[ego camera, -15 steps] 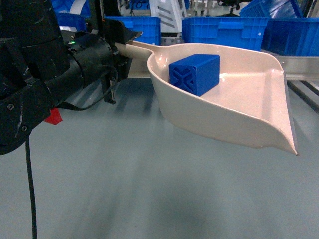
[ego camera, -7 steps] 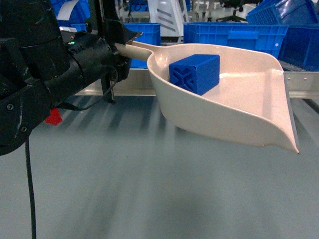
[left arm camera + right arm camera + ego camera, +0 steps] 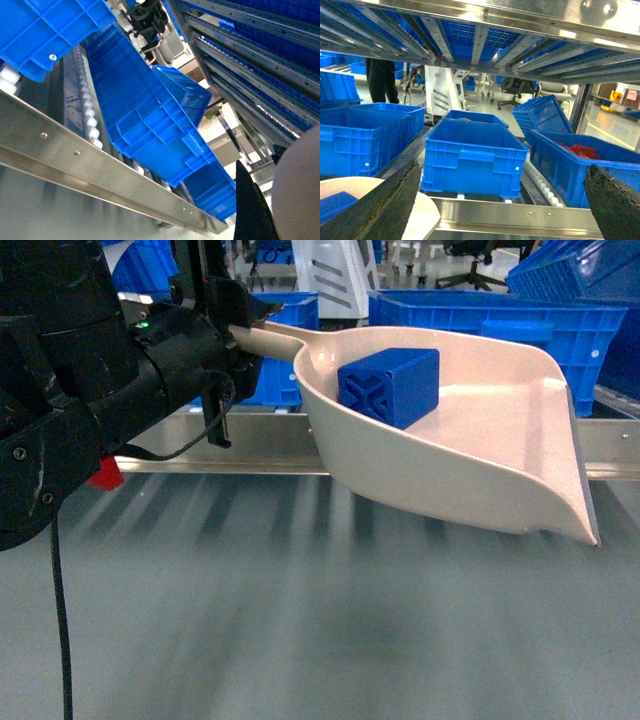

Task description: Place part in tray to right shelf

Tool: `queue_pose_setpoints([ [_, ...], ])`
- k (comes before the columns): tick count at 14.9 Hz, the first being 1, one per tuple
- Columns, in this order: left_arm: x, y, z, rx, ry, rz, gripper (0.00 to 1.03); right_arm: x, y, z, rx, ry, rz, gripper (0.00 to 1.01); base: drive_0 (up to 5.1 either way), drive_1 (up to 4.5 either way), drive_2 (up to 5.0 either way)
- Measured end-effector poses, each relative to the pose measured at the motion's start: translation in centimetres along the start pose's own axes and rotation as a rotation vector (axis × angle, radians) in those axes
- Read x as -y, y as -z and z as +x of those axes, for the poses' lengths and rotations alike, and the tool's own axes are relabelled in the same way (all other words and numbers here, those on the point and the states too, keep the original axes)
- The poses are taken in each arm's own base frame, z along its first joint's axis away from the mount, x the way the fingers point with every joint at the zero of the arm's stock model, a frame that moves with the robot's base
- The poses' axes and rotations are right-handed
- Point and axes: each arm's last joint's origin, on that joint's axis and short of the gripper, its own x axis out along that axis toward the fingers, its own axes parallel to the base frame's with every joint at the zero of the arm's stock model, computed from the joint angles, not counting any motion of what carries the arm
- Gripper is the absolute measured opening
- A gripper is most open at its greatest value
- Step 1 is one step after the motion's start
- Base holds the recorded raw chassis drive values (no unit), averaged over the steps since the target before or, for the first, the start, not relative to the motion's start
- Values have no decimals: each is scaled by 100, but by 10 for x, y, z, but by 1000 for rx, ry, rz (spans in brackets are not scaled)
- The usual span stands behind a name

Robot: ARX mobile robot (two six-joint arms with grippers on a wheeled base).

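Jaws of the left gripper point(image 3: 245, 335) clamp the tray point(image 3: 480, 465) handle in the head view, blue part point(image 3: 390, 387) riding inside, X-ribbed face forward, well short of the lip. Left wrist view: right shelf point(image 3: 100, 172) rail near, blue bins point(image 3: 150, 125) above. Right wrist view: its own jaws gape empty. Judging by this, delivery remains.

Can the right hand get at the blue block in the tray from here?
Probably yes. The blue block sits uncovered in the open tray, nothing over it. The right hand's fingers are spread wide, and its camera shows the tray edge and block just below left.
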Motion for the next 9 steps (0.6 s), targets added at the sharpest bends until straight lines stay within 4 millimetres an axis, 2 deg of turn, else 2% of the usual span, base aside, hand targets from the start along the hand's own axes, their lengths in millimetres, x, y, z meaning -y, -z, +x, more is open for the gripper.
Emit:
queue_pose_setpoints([
  [9, 0, 0, 0, 2, -2, 1, 12, -1, 2, 1, -9, -2, -3, 98, 1, 433, -431],
])
